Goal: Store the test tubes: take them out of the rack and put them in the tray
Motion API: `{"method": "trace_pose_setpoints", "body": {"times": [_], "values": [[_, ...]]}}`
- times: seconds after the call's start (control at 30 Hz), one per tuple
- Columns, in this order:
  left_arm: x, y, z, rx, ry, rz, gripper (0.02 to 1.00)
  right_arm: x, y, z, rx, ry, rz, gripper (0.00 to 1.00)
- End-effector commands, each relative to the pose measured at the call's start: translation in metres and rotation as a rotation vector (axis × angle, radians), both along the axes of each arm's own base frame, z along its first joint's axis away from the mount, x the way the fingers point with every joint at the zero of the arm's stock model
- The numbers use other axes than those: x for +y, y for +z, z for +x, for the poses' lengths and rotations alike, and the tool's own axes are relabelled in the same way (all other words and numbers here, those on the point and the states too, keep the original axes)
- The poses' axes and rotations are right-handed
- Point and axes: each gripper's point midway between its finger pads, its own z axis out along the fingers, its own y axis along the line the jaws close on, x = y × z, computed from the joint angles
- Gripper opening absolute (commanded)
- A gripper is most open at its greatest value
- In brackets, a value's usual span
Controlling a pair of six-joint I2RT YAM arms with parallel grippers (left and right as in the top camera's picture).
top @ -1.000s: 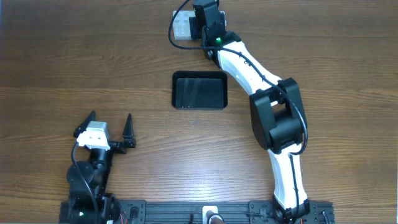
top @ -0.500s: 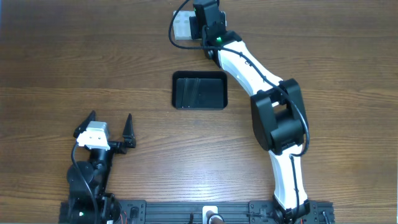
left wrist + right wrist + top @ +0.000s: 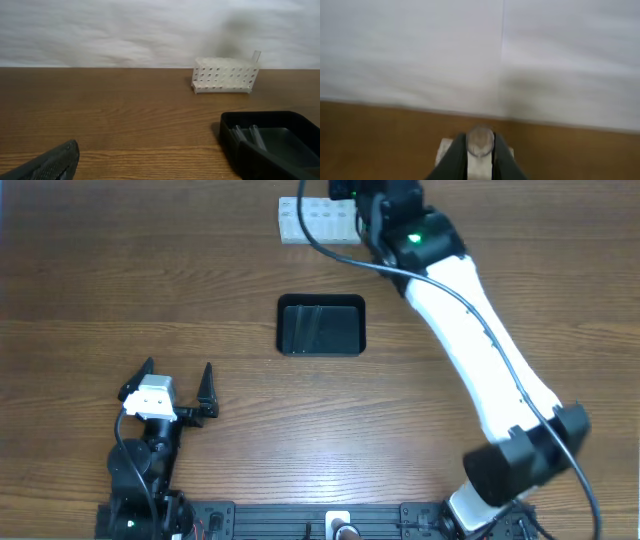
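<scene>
A white test tube rack [image 3: 312, 220] stands at the table's far edge. My right gripper [image 3: 346, 192] hangs over the rack's right end, shut on a clear test tube [image 3: 480, 141] seen end on between its fingers, with the rack [image 3: 441, 152] well below. From the left wrist, the rack [image 3: 225, 76] shows one tube [image 3: 256, 55] sticking up at its right end. The black tray [image 3: 321, 326] lies mid-table with two tubes [image 3: 251, 136] in it. My left gripper [image 3: 178, 366] rests open near the front left, holding nothing.
Bare wooden table [image 3: 120, 270] surrounds the rack and tray. A white wall [image 3: 100, 30] rises right behind the rack. The right arm [image 3: 470, 320] stretches diagonally across the table's right half.
The right arm has swung out from its bent pose, and its gripper has shifted right from over the rack's middle to its right end. The left arm has kept still.
</scene>
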Motion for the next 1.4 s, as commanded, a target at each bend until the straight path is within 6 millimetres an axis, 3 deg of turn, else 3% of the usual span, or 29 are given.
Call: {"method": "trace_pose_setpoints", "body": {"times": [0.03,0.2,0.4,0.6,0.87,1.4], "values": [[0.001,-0.001,0.0,-0.002,0.002,0.018,1.0,0.008,-0.033,-0.025,0.184,0.039,0.038,0.091],[0.001,-0.001,0.0,-0.002,0.002,0.018,1.0,0.012,-0.101,-0.055,0.465,0.079,0.022,0.073],[0.001,-0.001,0.0,-0.002,0.002,0.018,1.0,0.031,-0.168,-0.075,0.673,0.178,0.032,0.075],[0.001,-0.001,0.0,-0.002,0.002,0.018,1.0,0.048,-0.217,-0.084,0.754,0.253,0.076,0.084],[0.001,-0.001,0.0,-0.003,0.002,0.018,0.998,0.062,-0.254,-0.09,0.752,0.254,0.136,0.082],[0.001,-0.001,0.0,-0.002,0.001,0.018,1.0,0.07,-0.279,-0.113,0.801,0.261,0.083,0.161]]}}
